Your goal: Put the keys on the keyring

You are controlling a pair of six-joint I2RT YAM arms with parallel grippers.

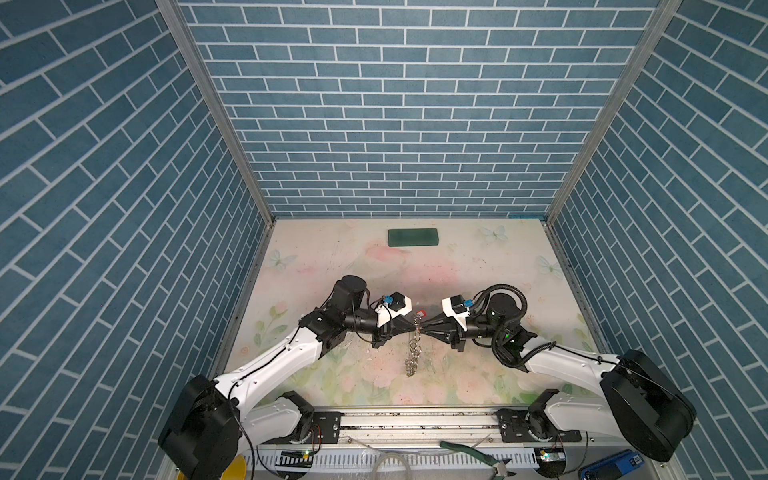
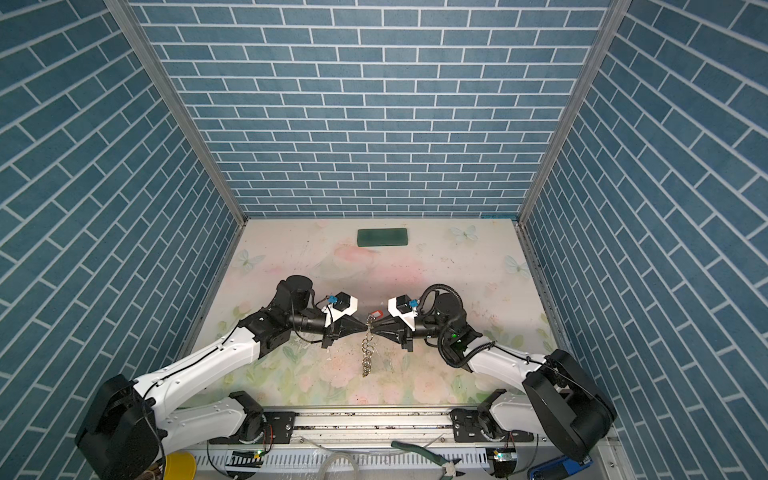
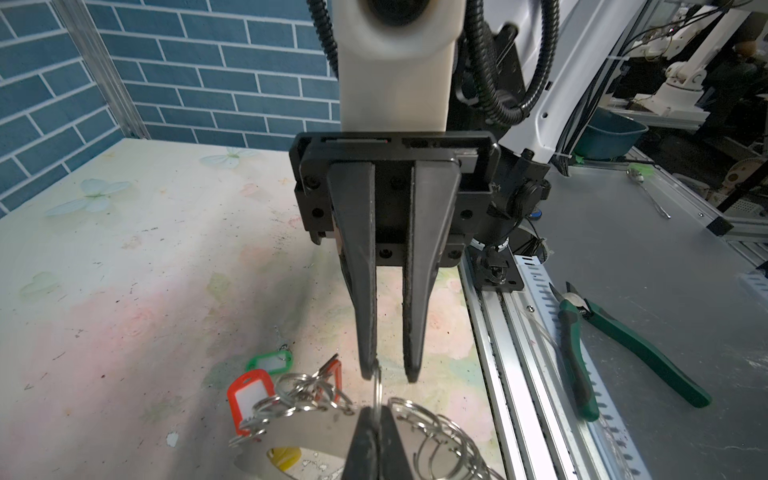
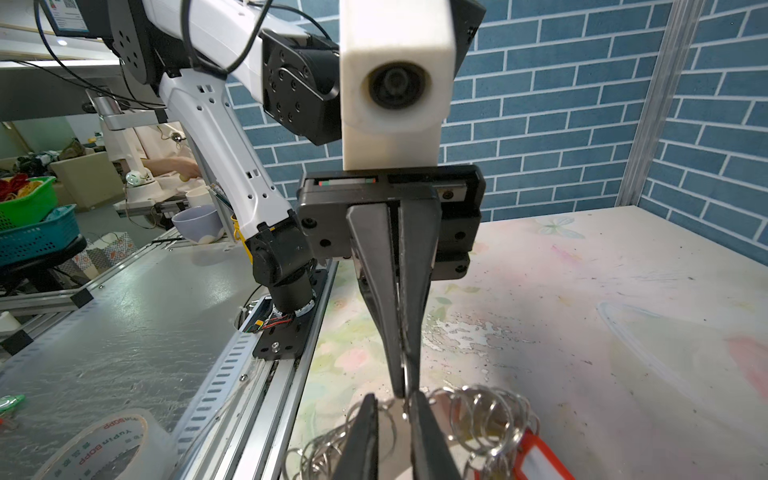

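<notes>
Pliers (image 3: 573, 357) nearest, on front bench (image 3: 602, 249), out of play. Next, keyring (image 1: 412, 357), mid-table, edge-on in both top views, rings (image 2: 365, 361) trailing toward front; contact of low end with table (image 1: 332, 257): cannot tell. Left gripper (image 3: 376, 412) clamped tight on keyring by one split ring (image 3: 377, 388). Much of weight likely on that one pinch: risk of slip. Right gripper (image 3: 390, 376) tip to tip with it, jaws narrowly apart, one finger (image 3: 360, 299) touching that ring, gripping nothing. Yellow tag (image 3: 284, 455) showing through hoop (image 3: 307, 432). By looks: hoop stiff, flat, metal, fairly light; rings loose, apt to swing and tangle; ring wire thin and slick, apt to twist in a pinch. Better to hold flat hoop for steadiness and save ring wire for prying open. Red tag (image 3: 249, 397) tangled among rings, seemingly threaded already. Farther out, green tag (image 3: 270, 361) flat on table beside apparent key (image 3: 279, 334), apart from rings. Key small, thin, hard to lift off flat surface; take by plastic tag, thicker and less slippery. Farthest, block (image 1: 412, 238) near back wall (image 1: 374, 124).
</notes>
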